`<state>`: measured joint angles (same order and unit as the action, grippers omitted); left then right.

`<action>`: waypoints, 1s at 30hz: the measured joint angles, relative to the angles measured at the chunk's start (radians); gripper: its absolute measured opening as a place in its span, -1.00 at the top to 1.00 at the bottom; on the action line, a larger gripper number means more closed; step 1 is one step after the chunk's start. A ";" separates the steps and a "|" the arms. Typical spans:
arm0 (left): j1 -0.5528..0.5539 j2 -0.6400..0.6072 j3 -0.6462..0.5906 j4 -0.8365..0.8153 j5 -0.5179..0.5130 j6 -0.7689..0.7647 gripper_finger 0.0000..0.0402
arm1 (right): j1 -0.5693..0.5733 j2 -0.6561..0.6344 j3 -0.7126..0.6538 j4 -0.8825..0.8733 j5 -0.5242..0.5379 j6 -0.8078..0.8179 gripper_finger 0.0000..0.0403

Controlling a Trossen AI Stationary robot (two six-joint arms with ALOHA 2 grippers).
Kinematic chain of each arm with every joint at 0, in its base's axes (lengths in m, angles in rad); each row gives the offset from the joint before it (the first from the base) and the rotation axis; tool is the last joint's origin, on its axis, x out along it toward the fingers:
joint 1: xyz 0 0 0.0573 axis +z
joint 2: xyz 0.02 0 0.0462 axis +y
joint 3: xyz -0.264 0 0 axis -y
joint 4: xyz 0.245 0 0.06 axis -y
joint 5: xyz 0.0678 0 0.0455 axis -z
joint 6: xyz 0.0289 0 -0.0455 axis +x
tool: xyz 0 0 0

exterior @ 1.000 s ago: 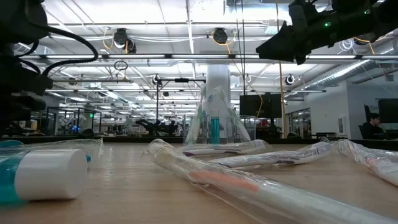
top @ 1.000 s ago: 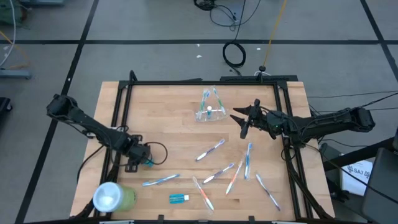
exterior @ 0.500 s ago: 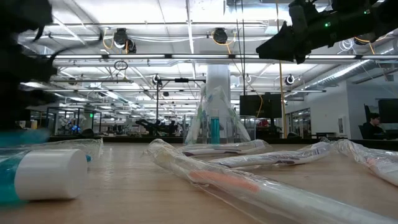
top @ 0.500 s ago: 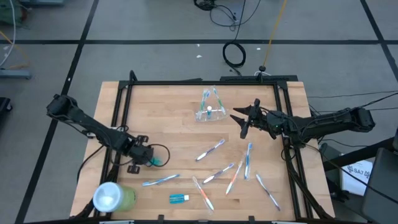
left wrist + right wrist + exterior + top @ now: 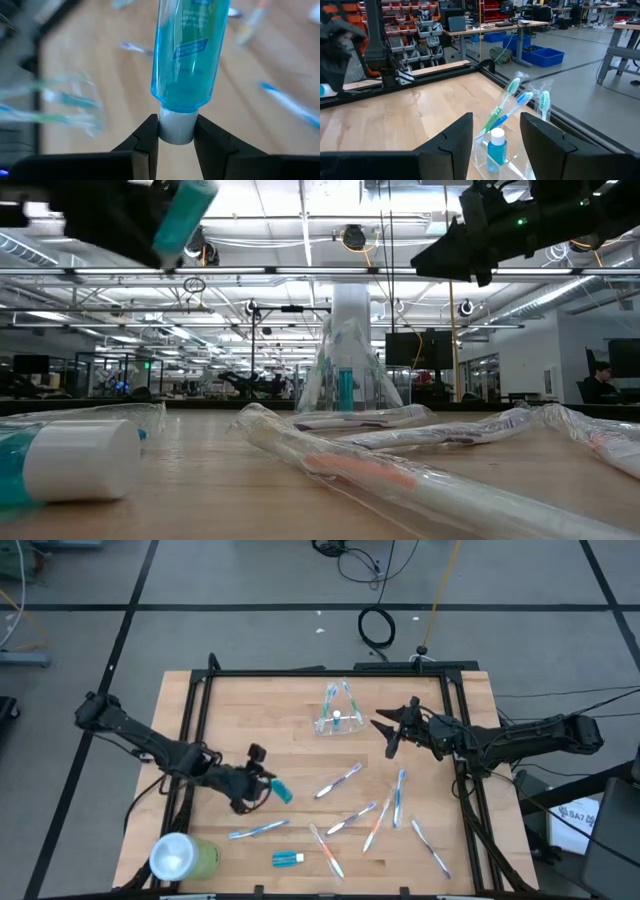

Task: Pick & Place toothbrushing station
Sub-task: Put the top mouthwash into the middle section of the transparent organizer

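Note:
My left gripper [image 5: 264, 783] is above the table's left middle, shut on a blue see-through tube with a white cap [image 5: 281, 791]. The tube also shows in the left wrist view [image 5: 189, 55] and high up in the low view [image 5: 185, 215]. The small clear cup [image 5: 336, 721] stands on its base at the far middle. It holds three toothbrushes and a small blue bottle [image 5: 496, 150]. My right gripper [image 5: 388, 736] is open and empty just right of the cup, fingers pointing toward it [image 5: 495, 125]. My left gripper pinches the tube's white cap [image 5: 176, 131] between its two fingers [image 5: 148, 135]. The fingers point toward the table's right. The blue body sticks out beyond the fingertips. The tube is lifted clear of the table and tilted.
Several wrapped toothbrushes [image 5: 338, 780] lie scattered over the table's right near half. A light-green cup [image 5: 181, 858] stands at the near left corner, with a small toothpaste tube [image 5: 288, 859] beside it. A black frame [image 5: 330, 671] edges the table.
My left gripper has gone up and toward the table's right edge with the blue tube. The tube now hangs clear, high above the tabletop. My right gripper has kept still.

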<state>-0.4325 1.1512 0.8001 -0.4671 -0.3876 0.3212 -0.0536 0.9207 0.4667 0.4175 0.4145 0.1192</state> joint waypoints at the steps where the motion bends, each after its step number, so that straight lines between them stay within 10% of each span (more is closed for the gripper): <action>1: 0.007 0.002 -0.001 0.023 -0.014 0.045 0.53 | 0.000 0.000 0.000 0.001 0.000 0.000 0.23; 12: 0.145 0.134 -0.001 0.398 -0.140 0.712 0.53 | 0.000 0.041 0.000 0.113 -0.011 0.266 0.23; 21: 0.265 0.319 -0.002 0.757 -0.169 1.195 0.54 | -0.050 0.174 0.005 0.241 -0.215 0.424 0.23; 30: 0.305 0.389 0.022 0.868 -0.246 1.387 0.54 | -0.078 0.347 0.113 0.244 -0.390 0.386 0.23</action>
<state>-0.1277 1.5404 0.8217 0.4007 -0.6334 1.7084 -0.1313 1.2674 0.5793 0.6614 0.0245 0.5055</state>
